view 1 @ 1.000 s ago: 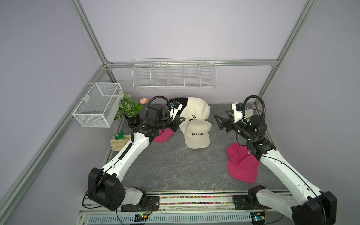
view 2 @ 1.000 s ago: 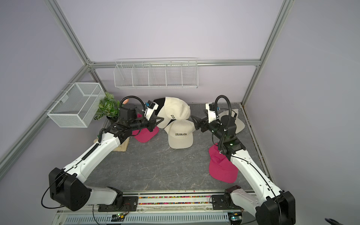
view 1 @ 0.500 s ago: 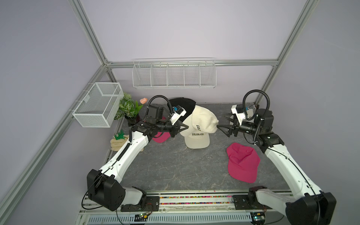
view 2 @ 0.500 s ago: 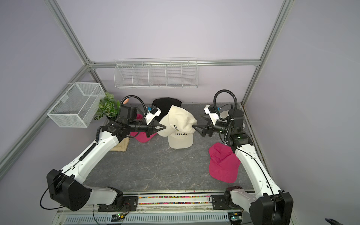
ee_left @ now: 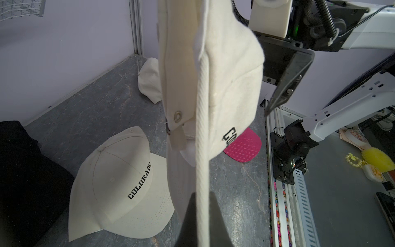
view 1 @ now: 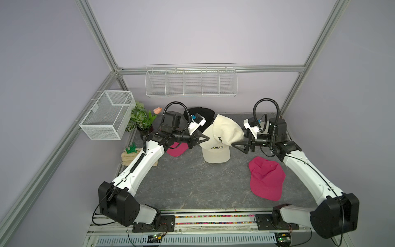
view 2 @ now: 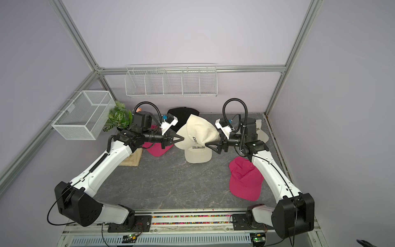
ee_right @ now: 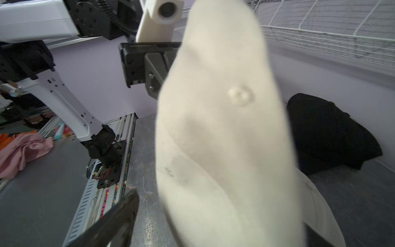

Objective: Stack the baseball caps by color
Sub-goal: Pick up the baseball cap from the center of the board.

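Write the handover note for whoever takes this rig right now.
Left tool: shut on the raised cream cap at its edge.
Right tool: open at its crown.
Second cream cap lies beneath it; third cream cap sits behind the right arm.
Black caps piled at the back.
Near pink cap by the right arm, far pink cap under the left arm.
Done: nothing stacked in cream or pink.
Left: stack creams, join pinks.

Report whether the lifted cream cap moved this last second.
Yes. The lifted cream cap has come forward, away from the black cap, and hides the crown of the lying cream cap in both top views.
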